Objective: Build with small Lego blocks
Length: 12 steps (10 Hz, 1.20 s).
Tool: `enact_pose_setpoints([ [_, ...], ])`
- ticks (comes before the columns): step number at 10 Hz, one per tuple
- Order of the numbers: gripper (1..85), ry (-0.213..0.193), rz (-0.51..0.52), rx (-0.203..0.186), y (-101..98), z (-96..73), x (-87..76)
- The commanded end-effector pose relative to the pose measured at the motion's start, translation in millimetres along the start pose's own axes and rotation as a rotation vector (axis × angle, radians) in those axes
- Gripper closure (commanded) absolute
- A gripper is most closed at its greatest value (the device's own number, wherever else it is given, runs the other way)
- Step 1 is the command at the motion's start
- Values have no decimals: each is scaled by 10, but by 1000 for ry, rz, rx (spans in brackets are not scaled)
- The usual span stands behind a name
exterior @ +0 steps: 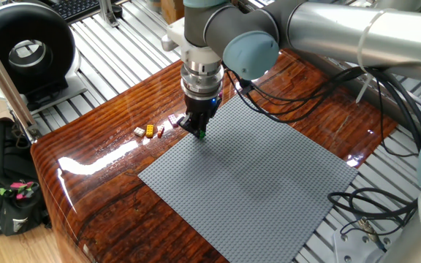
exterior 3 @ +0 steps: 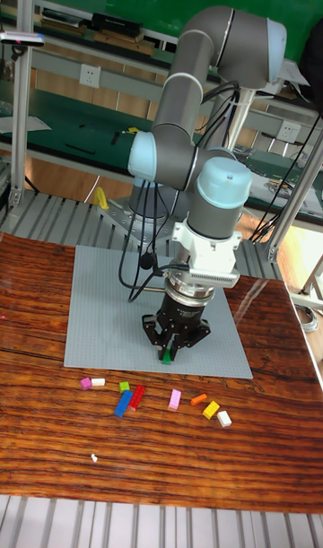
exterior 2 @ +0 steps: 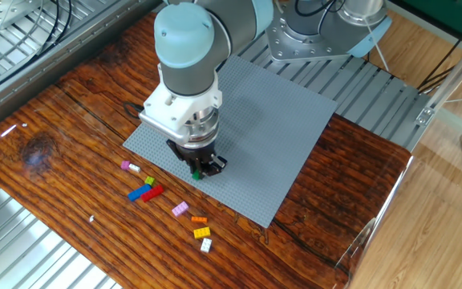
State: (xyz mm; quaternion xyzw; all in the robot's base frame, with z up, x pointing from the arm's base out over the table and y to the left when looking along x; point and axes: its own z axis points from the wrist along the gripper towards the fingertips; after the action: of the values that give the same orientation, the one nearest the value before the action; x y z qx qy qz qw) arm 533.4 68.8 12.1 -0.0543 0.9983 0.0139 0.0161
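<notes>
My gripper points straight down over the near-left edge of the grey baseplate, shut on a small green Lego block that pokes out below the fingertips. Whether the block touches the plate I cannot tell. The other small Lego blocks lie loose on the wooden table beside the plate: pink, white, lime green, blue, red, a second pink one, orange, yellow and a second white one. In the tall fixed view they form a row in front of the gripper.
A black round device stands on the slatted bench at the back left, and a backpack sits on the floor. Cables trail off the baseplate's right corner. The arm's base stands behind the plate.
</notes>
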Motion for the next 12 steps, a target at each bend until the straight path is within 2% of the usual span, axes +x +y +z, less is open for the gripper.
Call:
enact_pose_setpoints([
  [1, 840, 5, 8, -26, 61, 15, 9],
  [12, 840, 19, 6, -12, 18, 33, 42],
])
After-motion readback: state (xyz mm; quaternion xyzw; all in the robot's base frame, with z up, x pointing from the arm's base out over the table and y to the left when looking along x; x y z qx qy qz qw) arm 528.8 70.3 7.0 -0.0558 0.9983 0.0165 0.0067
